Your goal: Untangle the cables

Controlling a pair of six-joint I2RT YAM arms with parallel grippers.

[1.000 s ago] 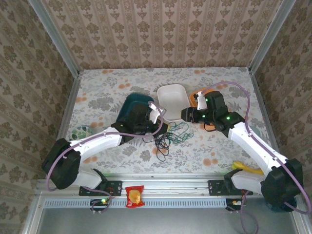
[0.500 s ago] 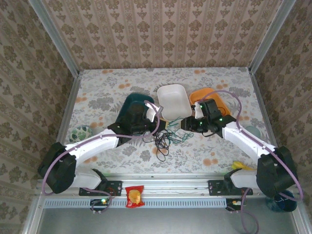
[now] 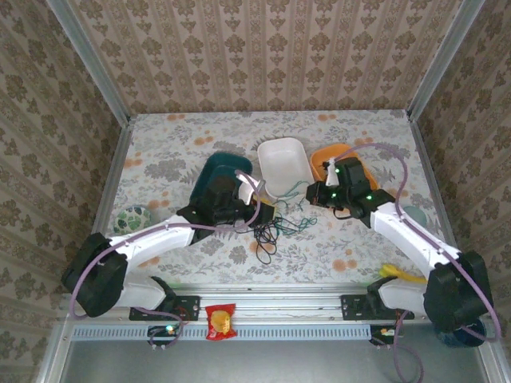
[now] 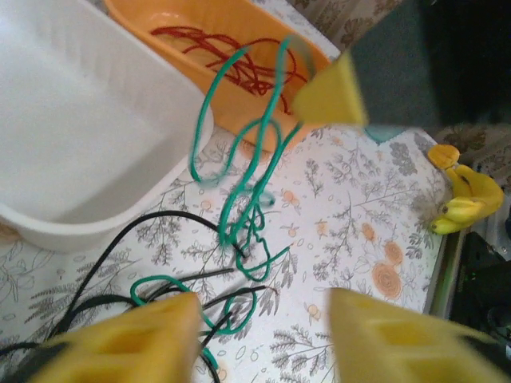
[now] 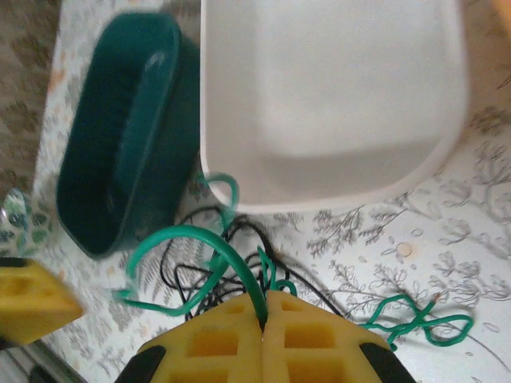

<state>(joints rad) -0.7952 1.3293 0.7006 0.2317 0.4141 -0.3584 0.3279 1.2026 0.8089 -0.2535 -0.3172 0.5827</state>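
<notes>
Lifting the green cable (image 5: 200,239), pinched in the closed right gripper (image 5: 263,307) just beside the white tray (image 5: 335,159), wants a slow pull up and away from the black cable (image 4: 104,263) lying looped on the table (image 4: 343,199), which the left gripper (image 4: 263,319), pads parted and empty, should pin down.

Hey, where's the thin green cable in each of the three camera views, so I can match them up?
Top external: the thin green cable lies near the picture's centre, just below the white plastic tray.
Left wrist: it climbs up the middle, right of the tray.
Right wrist: it arcs at lower left, below the tray, pinched in the right gripper.
Shared landmark: the white tray.
</notes>
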